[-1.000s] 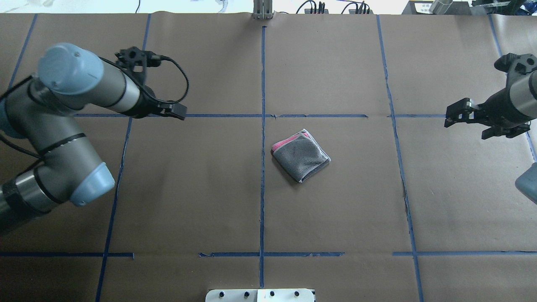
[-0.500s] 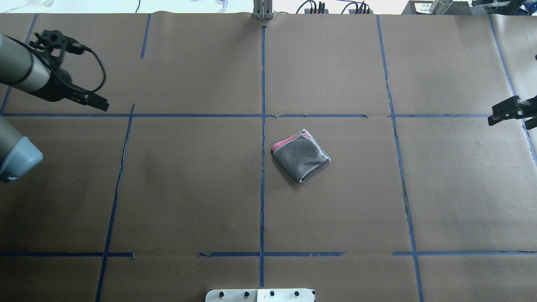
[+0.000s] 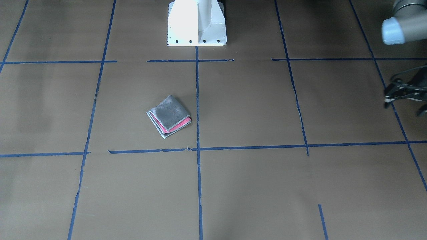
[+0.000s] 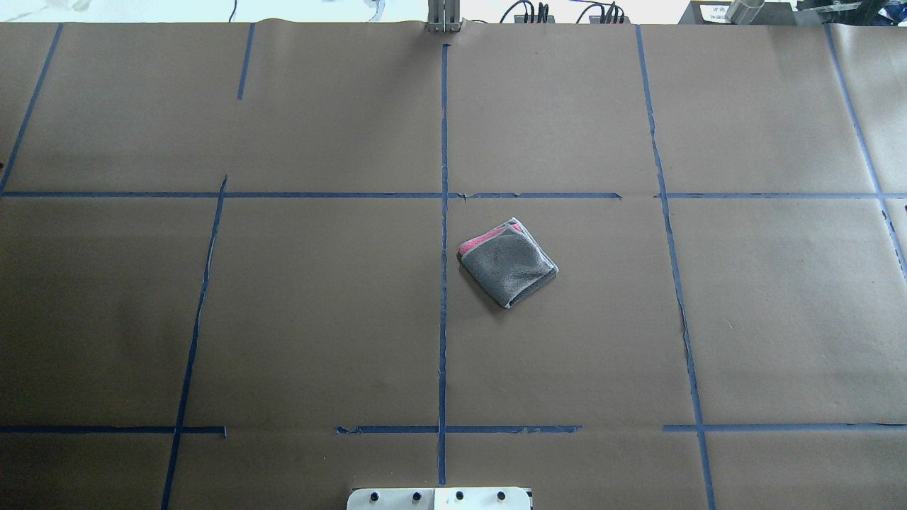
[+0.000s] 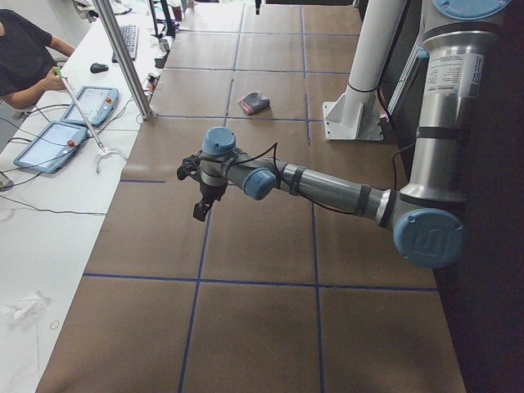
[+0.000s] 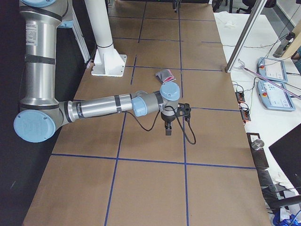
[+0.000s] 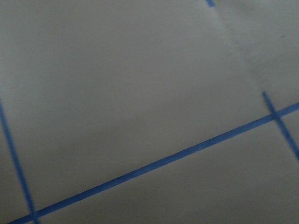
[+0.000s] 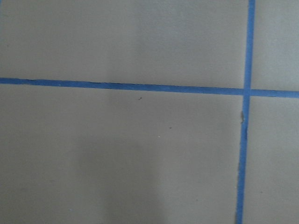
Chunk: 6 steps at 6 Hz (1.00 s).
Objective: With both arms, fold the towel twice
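The towel (image 4: 509, 263) lies folded into a small square near the table's middle, grey face up with a pink strip at its far edge. It also shows in the front view (image 3: 168, 115) and both side views (image 5: 254, 102) (image 6: 164, 74). No gripper touches it. My left arm (image 5: 327, 188) reaches out low over the table's left end, its gripper (image 5: 203, 209) pointing down; black parts of it show at the front view's right edge (image 3: 403, 91). My right gripper (image 6: 168, 129) hangs over the table's right end. I cannot tell whether either gripper is open or shut. Both wrist views show only brown paper and blue tape.
The white pedestal base (image 3: 196, 23) stands at the robot's side of the table. Brown paper with blue tape lines (image 4: 443, 212) covers the table. A side bench with tablets (image 5: 49, 143) (image 6: 273, 89), a metal post (image 5: 123, 57) and an operator (image 5: 24, 49) lies beyond the far edge.
Both arms have swung outward and left the overhead view, the left one to the left, the right one to the right. The towel has not moved.
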Motion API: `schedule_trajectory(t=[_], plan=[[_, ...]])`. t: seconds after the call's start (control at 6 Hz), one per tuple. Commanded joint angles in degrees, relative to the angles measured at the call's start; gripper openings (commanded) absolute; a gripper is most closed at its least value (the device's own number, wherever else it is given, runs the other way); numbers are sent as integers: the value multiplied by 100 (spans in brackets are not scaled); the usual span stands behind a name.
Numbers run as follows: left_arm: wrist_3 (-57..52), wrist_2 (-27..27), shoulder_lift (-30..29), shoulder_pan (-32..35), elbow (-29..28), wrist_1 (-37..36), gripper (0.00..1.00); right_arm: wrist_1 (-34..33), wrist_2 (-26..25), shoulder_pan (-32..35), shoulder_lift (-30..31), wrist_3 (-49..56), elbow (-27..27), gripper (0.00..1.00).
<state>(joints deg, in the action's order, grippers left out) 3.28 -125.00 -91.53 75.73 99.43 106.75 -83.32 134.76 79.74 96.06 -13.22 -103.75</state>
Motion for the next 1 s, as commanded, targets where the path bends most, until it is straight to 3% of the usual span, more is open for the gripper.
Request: schedule_trajectory(t=[0.0, 0.17, 0.33, 0.5, 0.83], plan=[[-1576, -50, 135, 1061, -73, -1114, 100, -777, -55, 453, 89, 1474, 83, 100], [-1967, -216, 135, 1267, -169, -1887, 100, -964, -46, 559, 210, 1689, 56, 100], [-1971, -296, 205, 1269, -483, -2104, 100, -958, -72, 560, 272, 1700, 82, 100], [-1919, -688, 214, 1269, -1069, -2019, 100, -931, 6, 560, 447, 1700, 13, 100], [-1344, -824, 145, 1269, -1092, -2018, 100, -905, 6, 560, 449, 1700, 21, 100]])
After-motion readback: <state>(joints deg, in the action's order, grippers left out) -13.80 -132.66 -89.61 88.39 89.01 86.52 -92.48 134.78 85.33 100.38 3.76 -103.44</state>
